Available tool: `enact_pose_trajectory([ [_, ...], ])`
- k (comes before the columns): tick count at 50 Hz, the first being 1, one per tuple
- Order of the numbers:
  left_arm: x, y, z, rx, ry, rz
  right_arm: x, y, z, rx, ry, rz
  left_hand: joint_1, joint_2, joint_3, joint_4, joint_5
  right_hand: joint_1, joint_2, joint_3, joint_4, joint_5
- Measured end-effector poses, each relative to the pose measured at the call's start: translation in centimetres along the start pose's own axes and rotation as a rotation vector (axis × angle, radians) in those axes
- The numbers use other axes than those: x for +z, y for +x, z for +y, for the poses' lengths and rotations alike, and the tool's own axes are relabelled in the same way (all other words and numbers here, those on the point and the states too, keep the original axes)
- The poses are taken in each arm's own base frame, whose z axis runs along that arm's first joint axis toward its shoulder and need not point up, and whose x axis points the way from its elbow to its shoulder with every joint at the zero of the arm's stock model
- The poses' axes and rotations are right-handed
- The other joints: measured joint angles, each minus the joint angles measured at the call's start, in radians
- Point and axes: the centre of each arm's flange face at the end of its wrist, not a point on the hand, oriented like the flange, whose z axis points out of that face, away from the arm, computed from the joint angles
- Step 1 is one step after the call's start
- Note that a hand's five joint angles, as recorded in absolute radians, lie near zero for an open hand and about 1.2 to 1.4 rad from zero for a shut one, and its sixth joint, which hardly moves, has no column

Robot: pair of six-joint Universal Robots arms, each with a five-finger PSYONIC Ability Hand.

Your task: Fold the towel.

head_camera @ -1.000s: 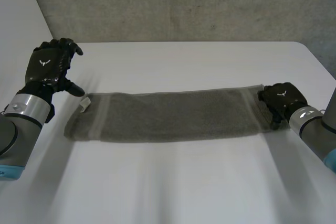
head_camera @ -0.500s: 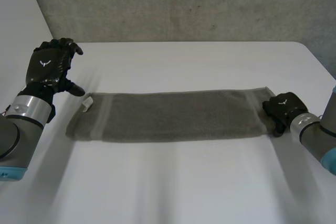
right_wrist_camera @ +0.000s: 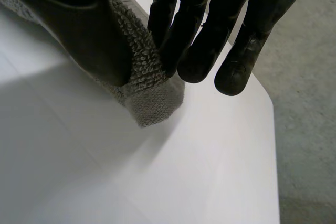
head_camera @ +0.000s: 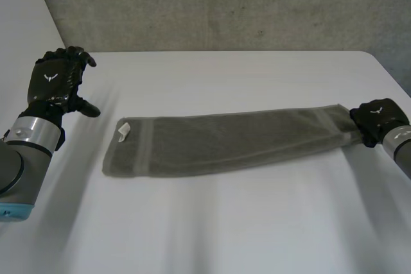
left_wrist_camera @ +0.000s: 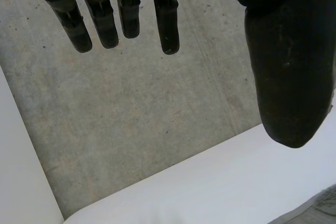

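Note:
A long grey towel [head_camera: 225, 142], folded into a narrow strip, lies across the white table [head_camera: 212, 222] with a small white tag [head_camera: 122, 131] at its left end. My right hand [head_camera: 376, 120] is shut on the towel's right end, and in the right wrist view the thumb [right_wrist_camera: 84, 30] and fingers [right_wrist_camera: 184, 35] pinch the towel's corner [right_wrist_camera: 149, 95] between them. My left hand [head_camera: 56, 81] hovers open to the left of the towel, apart from it, its straight fingers [left_wrist_camera: 123, 17] and thumb [left_wrist_camera: 286, 72] over the table's far edge. A bit of towel [left_wrist_camera: 315, 213] shows beside the thumb.
A grey concrete wall [head_camera: 225, 4] stands behind the table's far edge. Bare table surface lies in front of and behind the towel. The table's right rear corner [head_camera: 369, 56] is near my right hand.
My right hand closed on the towel's right end and pulled it to the right; the whole towel slid right and now lies slightly slanted. The left hand has barely moved.

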Motion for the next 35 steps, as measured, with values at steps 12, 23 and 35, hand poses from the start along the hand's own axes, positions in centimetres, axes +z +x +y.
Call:
enact_pose_trajectory([
  [12, 0.1, -0.1, 0.0, 0.003, 0.007, -0.001, 1.1, 5.8, 2.4, 0.026, -0.043, 0.128, 0.000, 0.000, 0.000, 0.000, 0.000, 0.000, 0.000, 0.009, 0.000, 0.000],
  [23, 0.2, -0.1, 0.0, 0.006, 0.022, -0.002, 0.6, 9.3, 2.5, 0.034, -0.053, 0.206, 0.000, 0.000, 0.000, 0.000, 0.000, 0.000, 0.000, 0.009, 0.000, 0.000],
  [35, 0.1, -0.1, 0.0, 0.006, 0.022, -0.002, -2.3, 0.8, -9.7, -0.058, 0.210, 0.069, 0.000, 0.000, 0.000, 0.000, 0.000, 0.000, 0.004, 0.009, 0.000, 0.000],
])
